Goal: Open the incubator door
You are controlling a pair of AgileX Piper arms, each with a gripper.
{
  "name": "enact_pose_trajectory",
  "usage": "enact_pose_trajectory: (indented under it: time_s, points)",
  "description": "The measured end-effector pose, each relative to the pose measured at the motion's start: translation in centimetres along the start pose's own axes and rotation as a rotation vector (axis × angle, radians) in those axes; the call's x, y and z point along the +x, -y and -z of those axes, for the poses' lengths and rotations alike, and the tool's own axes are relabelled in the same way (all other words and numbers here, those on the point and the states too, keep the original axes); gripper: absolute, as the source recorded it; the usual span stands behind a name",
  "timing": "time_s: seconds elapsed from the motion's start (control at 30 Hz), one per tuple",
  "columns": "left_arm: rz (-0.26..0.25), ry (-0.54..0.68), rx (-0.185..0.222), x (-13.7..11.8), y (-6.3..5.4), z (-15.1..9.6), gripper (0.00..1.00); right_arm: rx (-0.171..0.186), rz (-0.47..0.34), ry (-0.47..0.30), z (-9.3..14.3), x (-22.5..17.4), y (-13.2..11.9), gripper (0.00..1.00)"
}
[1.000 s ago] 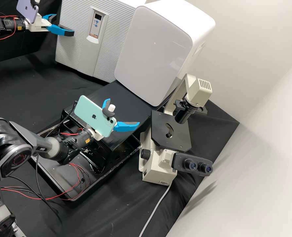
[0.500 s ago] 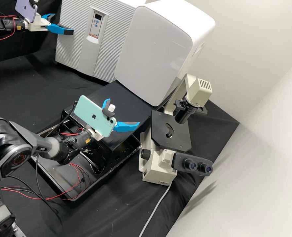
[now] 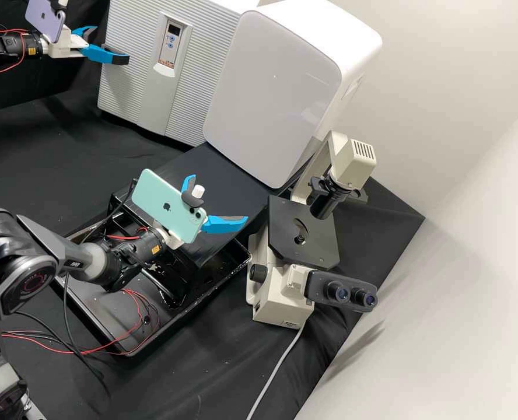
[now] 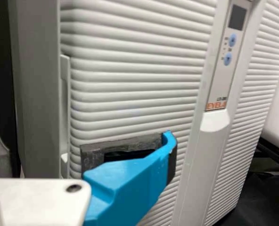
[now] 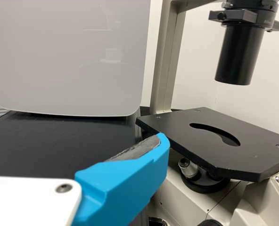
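Incubator door [image 3: 203, 58] shut, upper part of high view. Pale grey, horizontal ribs, rounded edge; smooth vertical band [image 3: 157, 105] with dark display [image 4: 237, 18], two blue buttons [image 4: 230, 49]. Left pincer [image 3: 108, 44] spread at door's side edge – blue finger [image 4: 130, 183] before ribs, contact unclear. Right pincer [image 3: 218, 201] spread – well apart from door, near microscope's flat black stage [image 3: 285, 233].

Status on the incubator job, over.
Left claw open by the incubator door; right claw open near the microscope. Incubator door shut. White cabinet alongside, may crowd its swing.
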Motion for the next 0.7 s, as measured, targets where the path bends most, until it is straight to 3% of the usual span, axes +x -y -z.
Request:
enact_pose_trajectory:
  time_s: [0.17, 0.7]
  points:
    - [-0.007, 0.016, 0.028, -0.02, 0.01, -0.37, 0.00, 0.000, 0.000, 0.000, 0.00, 0.00, 0.00, 1.00]
    - [-0.011, 0.020, 0.028, -0.24, -0.17, -0.53, 0.00, 0.000, 0.000, 0.000, 0.00, 0.00, 0.00, 1.00]
